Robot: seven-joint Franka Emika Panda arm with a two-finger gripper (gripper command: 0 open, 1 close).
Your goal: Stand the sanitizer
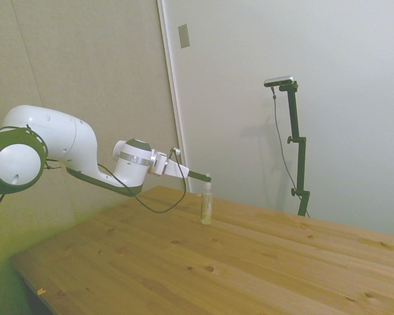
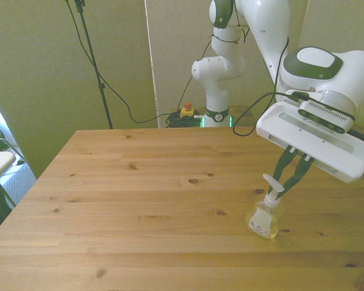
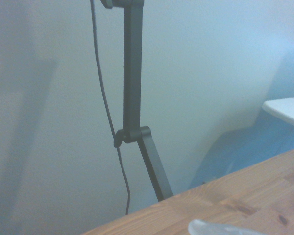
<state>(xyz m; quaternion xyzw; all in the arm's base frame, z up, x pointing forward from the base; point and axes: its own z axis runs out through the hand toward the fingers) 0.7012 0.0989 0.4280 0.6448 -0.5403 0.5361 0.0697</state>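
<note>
You are at the tail end of the job: the sanitizer (image 1: 206, 205) is already upright just above the table (image 1: 249, 262), base down, in the side view, and the gripper (image 2: 289, 177) is at its pump top. In the front view the 2 dark fingers (image 2: 283, 165) run down on either side of the white pump head and look closed on it, so I judge the bottle is held at the neck and not yet let go (the contact itself is small in both views, so treat that as a reading, not a certainty).

What the next move calls for, as I see it: keep hold and lower the bottle to the table, then part the fingers gently without dragging the pump head sideways, then draw the hand straight back along its own line. The arm reaches in nearly level, so any lift or twist on release could tip the bottle.

The bottle is toward the front view's right, well in from the table's edges, with bare wood all around it. It is small, slim and clear, with pale yellowish liquid in it and a white label patch showing in the front view. Its footprint is narrow and it is tall for its width, so expect it to topple easily. The wrist view catches only a blurred pale sliver of it (image 3: 220, 228).
</note>
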